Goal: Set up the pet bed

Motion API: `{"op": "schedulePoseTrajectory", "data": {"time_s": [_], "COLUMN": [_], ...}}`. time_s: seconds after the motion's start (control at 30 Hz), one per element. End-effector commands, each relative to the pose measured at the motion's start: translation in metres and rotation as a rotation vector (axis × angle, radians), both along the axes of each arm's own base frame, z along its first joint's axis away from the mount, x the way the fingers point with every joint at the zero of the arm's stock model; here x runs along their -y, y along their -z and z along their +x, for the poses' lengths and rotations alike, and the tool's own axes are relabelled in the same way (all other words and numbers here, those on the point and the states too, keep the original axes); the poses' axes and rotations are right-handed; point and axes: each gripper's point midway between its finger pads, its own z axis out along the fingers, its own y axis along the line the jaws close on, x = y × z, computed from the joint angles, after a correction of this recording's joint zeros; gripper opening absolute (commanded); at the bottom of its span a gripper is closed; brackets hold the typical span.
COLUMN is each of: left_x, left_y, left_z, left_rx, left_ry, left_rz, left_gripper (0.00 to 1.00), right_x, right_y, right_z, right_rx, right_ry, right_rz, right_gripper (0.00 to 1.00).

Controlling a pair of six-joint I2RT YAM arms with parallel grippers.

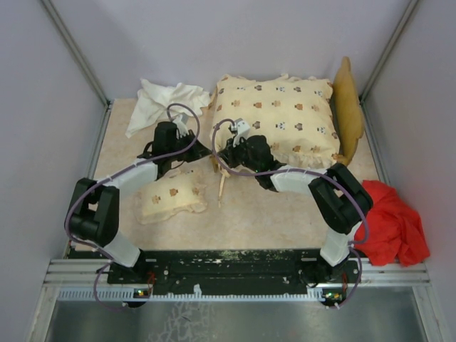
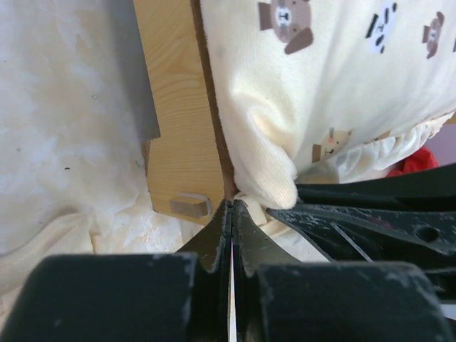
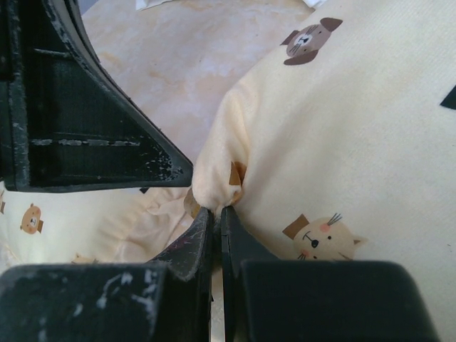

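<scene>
The light-yellow wooden bed frame [image 1: 348,107] with a wavy headboard is seen at 1 o'clock on the pale mottled table [image 1: 271,214], the headboard standing at its right-hand end. The large cream cushion [image 1: 278,117], printed with small bear, cat and panda faces, is laid over the frame and hides most of it. The left gripper [image 1: 205,150] and the right gripper [image 1: 223,152] are placed together at the cushion's near-left corner, close to the table's centre, their tips just beside each other. In the right wrist view the right gripper [image 3: 216,212] is clenched on a puckered fold of that corner, the fabric being drawn to a point between the jaws. In the left wrist view the left gripper [image 2: 232,212] is closed tight, its tips touching the seam where a wooden end panel of the bed frame [image 2: 178,128] meets the cushion [image 2: 320,92]. Whether any fabric is caught there cannot be told. The matching small cream pillow [image 1: 171,199], with the same animal print, is lying flat at 8 o'clock, apart from the frame and partly under the left arm. A crumpled plain white cloth [image 1: 160,103] is found at 11 o'clock, and a bunched red cloth [image 1: 395,224] at 4 o'clock by the table's right edge.
</scene>
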Motion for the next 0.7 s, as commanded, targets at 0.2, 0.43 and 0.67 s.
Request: {"op": "schedulePoseTrajectory", "data": {"time_s": [0.2,0.43,0.67], "left_x": [0.003,0.01,0.014], "left_y": [-0.03,-0.02,-0.012], "left_z": [-0.017,-0.019,-0.02], "left_rx": [0.076,0.033,0.003], "left_ry": [0.039,0.069,0.066], "left_rz": [-0.034,-0.058,-0.068], "left_gripper": [0.08,0.31,0.32], "right_x": [-0.016,-0.024,-0.024], "right_y": [-0.031,-0.036,-0.045], "right_z": [-0.017,-0.03,-0.031], "right_rx": [0.032,0.011,0.005], "right_ry": [-0.112,-0.209,-0.224], "right_rz": [0.067,0.137,0.211], "right_gripper": [0.0,0.0,0.0]}}
